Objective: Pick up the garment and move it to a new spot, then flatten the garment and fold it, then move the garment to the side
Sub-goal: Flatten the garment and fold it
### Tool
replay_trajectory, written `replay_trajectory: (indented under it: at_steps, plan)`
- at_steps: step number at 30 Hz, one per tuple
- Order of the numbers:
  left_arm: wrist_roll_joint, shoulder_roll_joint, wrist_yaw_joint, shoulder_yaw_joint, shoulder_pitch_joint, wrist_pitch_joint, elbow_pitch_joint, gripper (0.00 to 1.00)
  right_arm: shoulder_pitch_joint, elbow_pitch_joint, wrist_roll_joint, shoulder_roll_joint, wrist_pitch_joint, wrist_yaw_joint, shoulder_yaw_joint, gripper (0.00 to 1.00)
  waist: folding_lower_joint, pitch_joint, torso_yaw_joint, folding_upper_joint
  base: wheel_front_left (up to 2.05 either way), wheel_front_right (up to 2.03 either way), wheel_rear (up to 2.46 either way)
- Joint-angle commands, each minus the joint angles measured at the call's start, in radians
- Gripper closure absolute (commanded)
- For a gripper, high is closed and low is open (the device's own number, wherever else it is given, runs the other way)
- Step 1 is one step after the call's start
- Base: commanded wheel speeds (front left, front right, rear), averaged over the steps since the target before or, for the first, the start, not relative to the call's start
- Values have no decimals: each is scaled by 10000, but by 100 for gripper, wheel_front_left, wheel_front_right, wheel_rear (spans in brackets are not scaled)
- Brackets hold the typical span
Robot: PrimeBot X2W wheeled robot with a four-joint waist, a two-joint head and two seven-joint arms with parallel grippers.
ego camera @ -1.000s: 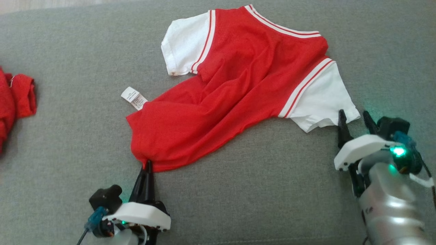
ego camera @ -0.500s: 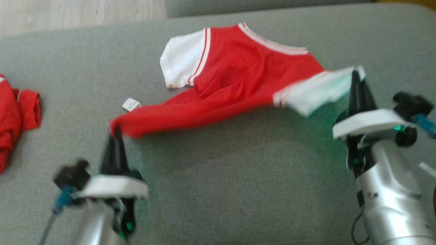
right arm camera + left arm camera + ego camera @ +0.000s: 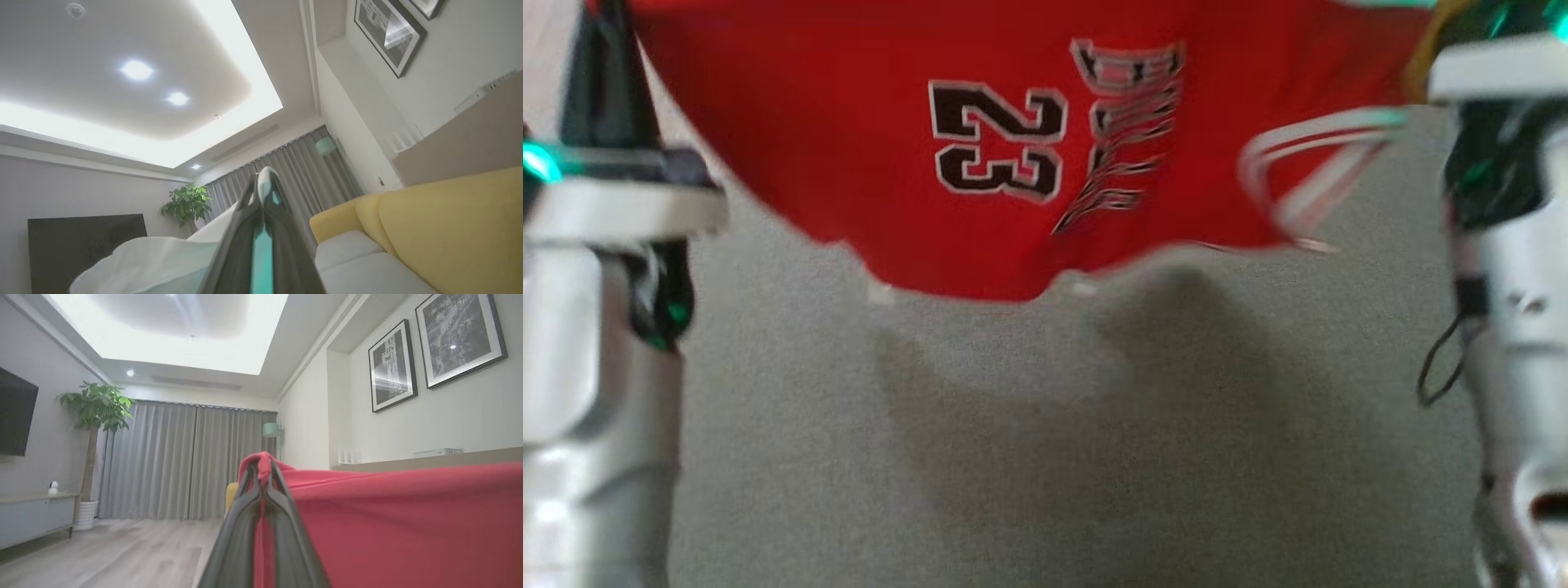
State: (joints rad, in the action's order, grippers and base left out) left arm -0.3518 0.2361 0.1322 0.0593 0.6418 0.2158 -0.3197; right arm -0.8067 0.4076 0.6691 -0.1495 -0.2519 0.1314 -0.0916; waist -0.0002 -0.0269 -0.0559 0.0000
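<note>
1. Below us lies a grey cushion (image 3: 1045, 457), with the shirt's shadow falling across it.
2. The room beyond has grey curtains (image 3: 184, 465), a potted plant (image 3: 96, 412), a dark screen (image 3: 14, 412) on one wall and two framed prints (image 3: 429, 351) on another. A yellow sofa (image 3: 429, 228) stands off to one side.
3. The red shirt (image 3: 849, 163) hangs in the air, stretched between our left claw and right claw. It is above the cushion and hides whatever lies behind it. The head view is blurred.
4. The head view gives us the shirt's printed front: a black "23" with white edging, lettering turned sideways that we cannot read, and white sleeve stripes near the right arm.
5. The wrist views look up and outward instead, giving us the ceiling lights, the walls and each grip up close.
6. Left claw (image 3: 262, 475): the two dark fingers are pressed together and clamped on a red edge of the shirt. The cloth bunches over the tips and runs taut to that view's right.
7. Right claw (image 3: 263, 183): its fingers are also together, clamped on the shirt's white sleeve. That cloth trails down to that view's lower left, and a green glow shows between the fingers.
</note>
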Motion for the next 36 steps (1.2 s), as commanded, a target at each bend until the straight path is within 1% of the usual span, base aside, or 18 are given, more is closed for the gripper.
replay_trajectory:
  at_steps: [1,3,6,10,13,15,19,22,24,27,30,33,36]
  plan:
    - [105,526,-108,-382,876,-254,421,100,-796,-366,100,-146,158,-7,-160,100,2,8,-6,0,0,0,0]
    - [236,642,-207,-310,1191,-528,572,100,-1266,-363,47,-261,317,-7,-183,100,2,96,42,0,0,0,0]
    - [207,648,-308,-253,1506,-946,605,100,-1818,-114,-68,-232,615,-7,-206,100,2,346,107,0,0,0,0]
    - [45,480,-439,-179,1821,-1435,424,100,-2473,467,-458,-85,834,-7,-273,100,2,1128,187,0,0,0,0]
    - [91,388,-494,-36,2233,-1537,-100,100,-3086,1068,-910,-1,668,-7,-294,100,2,1797,235,0,0,0,0]
    - [179,295,-581,32,2716,-1358,-494,100,-3645,1541,-1306,-15,430,-7,-194,100,2,2219,267,0,0,0,0]
    - [468,211,-929,-66,4185,-261,-1377,100,-5058,2331,-2149,-81,-14,-7,485,100,2,2855,318,0,0,0,0]
    - [738,232,-1054,-31,5344,186,-2001,100,-6210,2417,-2654,-42,-87,-7,1377,100,2,3337,292,0,0,0,0]
    - [770,215,-1091,-95,5871,326,-2393,100,-6532,2240,-2945,82,-93,-7,1667,100,2,3587,260,0,0,0,0]
    - [743,186,-1140,-248,6127,412,-2698,100,-6469,2113,-3055,162,-95,-7,1834,100,2,3816,222,0,0,0,0]
    - [726,98,-1028,-435,5799,450,-2880,100,-5810,2029,-2891,220,-96,-7,2108,100,2,4101,156,0,0,0,0]
    - [692,-161,-905,-821,4734,455,-2519,100,-4624,1599,-2433,288,-97,-7,2187,100,2,4360,88,0,0,0,0]
    - [801,-608,-641,-942,3120,456,-2352,100,-2722,972,-1660,397,-97,-7,1912,100,2,4393,27,0,0,0,0]
